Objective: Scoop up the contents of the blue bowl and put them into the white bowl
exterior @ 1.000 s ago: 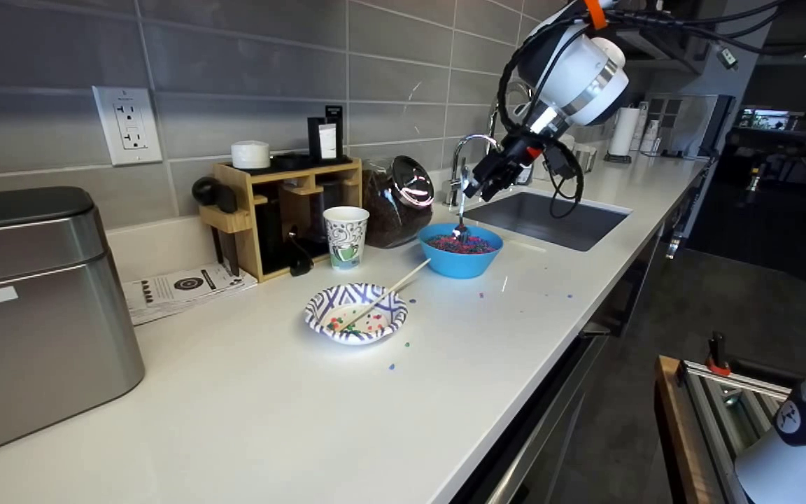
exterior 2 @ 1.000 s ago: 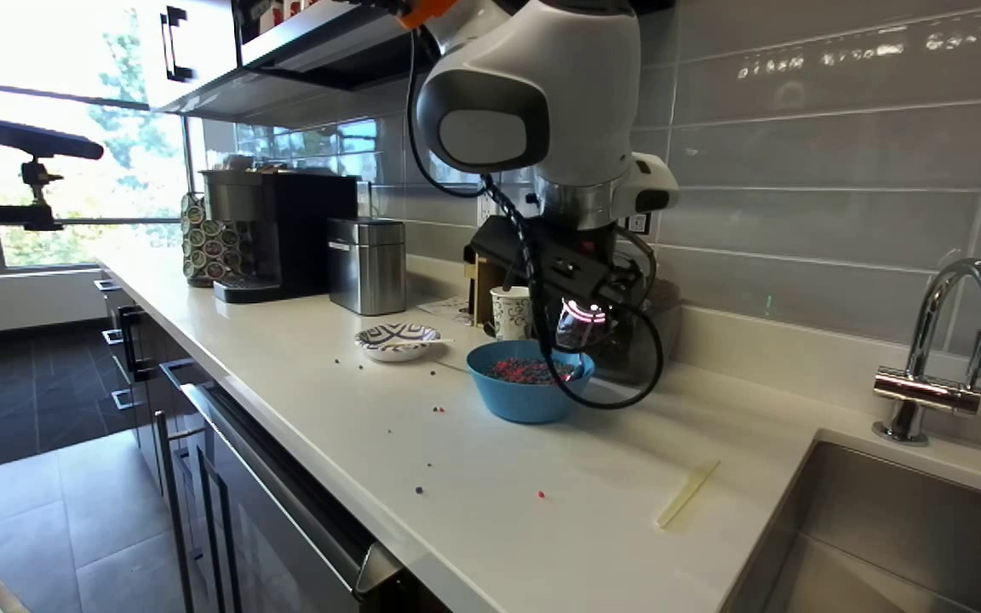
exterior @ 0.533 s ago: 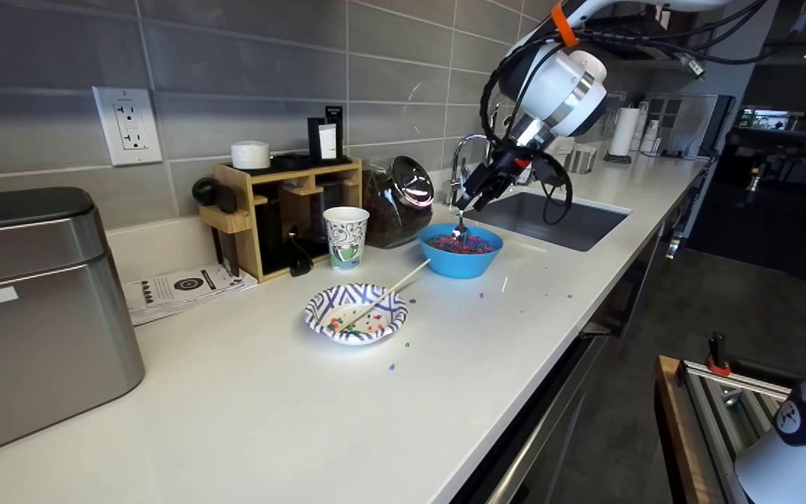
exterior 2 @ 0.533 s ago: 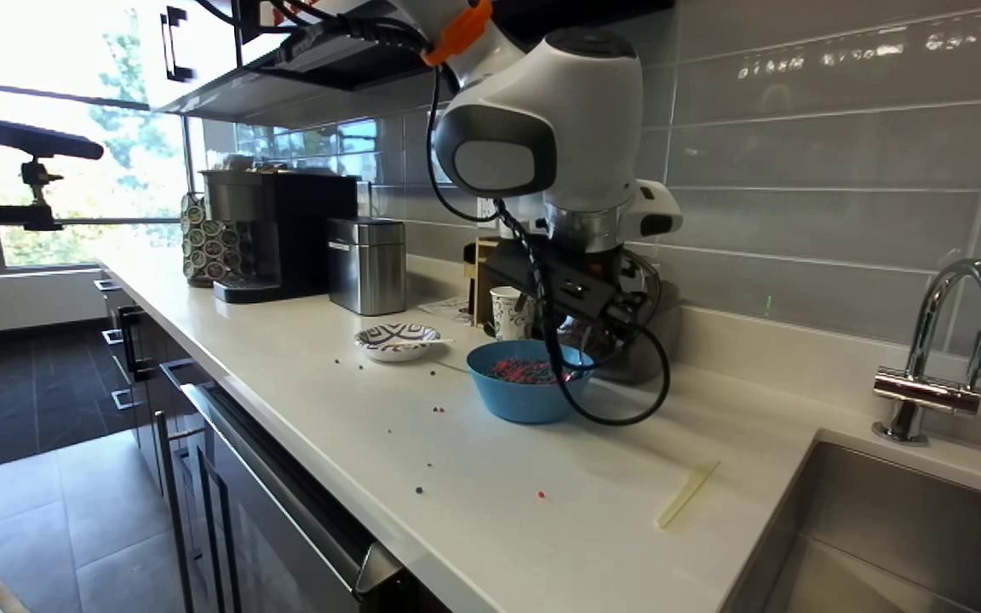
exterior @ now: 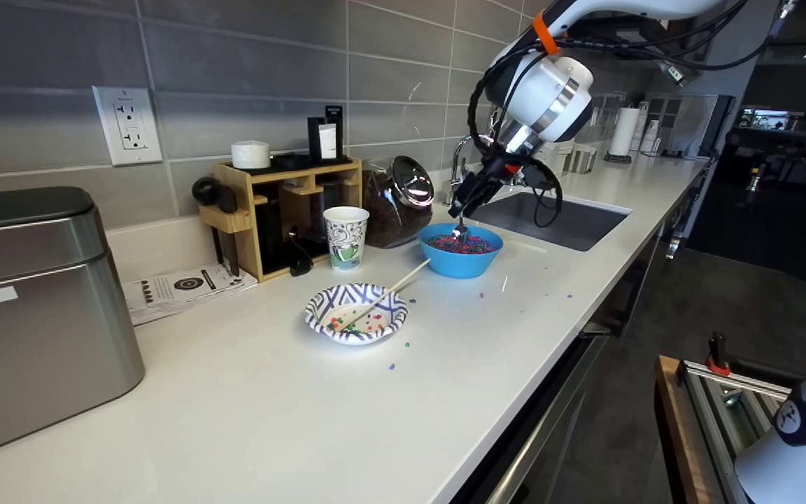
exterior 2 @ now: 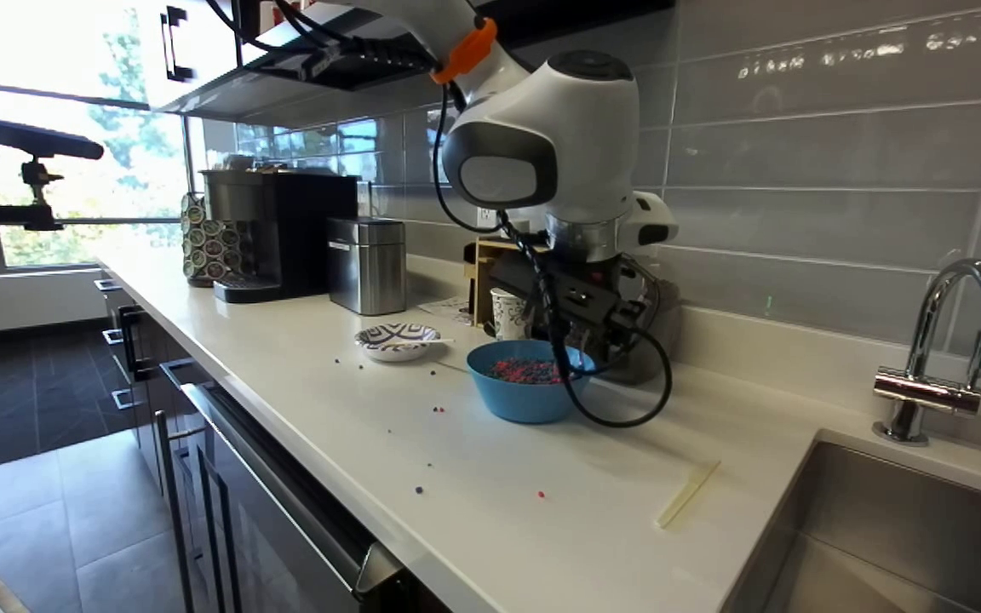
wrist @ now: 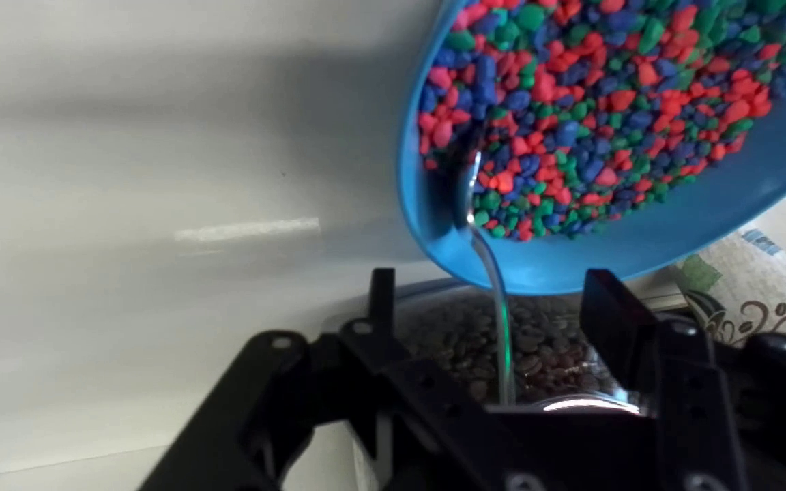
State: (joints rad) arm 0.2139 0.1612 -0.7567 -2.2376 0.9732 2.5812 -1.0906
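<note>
My fingers (wrist: 609, 307) stand apart, the handle of a metal utensil (wrist: 502, 320) running between them with a gap showing on each side, so I have no grip on it. Its head sits among the coloured pebbles (wrist: 591, 136) in the blue bowl (exterior: 457, 266); spoon or fork, I cannot tell. If I close off centre, one side will meet the handle first and shove it, and the head could flick pebbles over the rim. My tip on the right of the wrist view overlaps that rim; I cannot judge the depth between, but going lower could knock the bowl. The handle is thin and curved, so it may roll in my clamp once loaded and drop the scoop. In an exterior view my cable (exterior 2: 550, 306) hangs across the bowl's right side and might drag on it during a lift. The white paper bowl (exterior: 364, 338) lies nearer and to the left, a few pebbles inside; a thin stick (exterior: 390, 292) juts over its rim towards the blue bowl, and brushing it could tip the lot. Any tilt in the crossing would add to the loose pebbles (exterior: 392, 366) on the table (exterior: 305, 420).
</note>
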